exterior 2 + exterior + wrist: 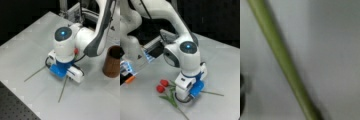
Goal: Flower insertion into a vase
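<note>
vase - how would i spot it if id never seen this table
In a front view, look past the white arm toward the right edge of the grey table. The vase stands upright there, apart from the gripper: a plain brown cylinder with a dark round mouth.

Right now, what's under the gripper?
The gripper is down at the table, over two flower stems; red blooms lie to a front view's left. The wrist view shows one green stem close up. The fingertips are hidden by the arm.

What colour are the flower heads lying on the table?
Red. The two flower heads show best in a front view, beside the claw.
</note>
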Controlling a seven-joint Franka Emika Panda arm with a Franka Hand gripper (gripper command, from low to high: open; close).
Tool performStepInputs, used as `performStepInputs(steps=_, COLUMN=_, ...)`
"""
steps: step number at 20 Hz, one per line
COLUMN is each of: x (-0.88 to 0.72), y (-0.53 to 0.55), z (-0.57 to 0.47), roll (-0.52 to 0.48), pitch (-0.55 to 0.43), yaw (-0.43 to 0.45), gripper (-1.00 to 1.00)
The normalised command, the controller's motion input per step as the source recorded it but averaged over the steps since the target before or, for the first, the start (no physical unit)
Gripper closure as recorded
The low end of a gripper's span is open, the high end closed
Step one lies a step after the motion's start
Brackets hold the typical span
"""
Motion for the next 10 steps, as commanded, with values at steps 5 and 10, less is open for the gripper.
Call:
performStepInputs(steps=5, x=0.30, y=0.03, z=-0.26, roll=0.139, pitch=0.036, yaw=0.051, gripper=1.00)
performStepInputs(steps=10, x=0.33, y=0.01, z=-0.27, roll=0.149, pitch=0.056, yaw=0.043, gripper=1.00)
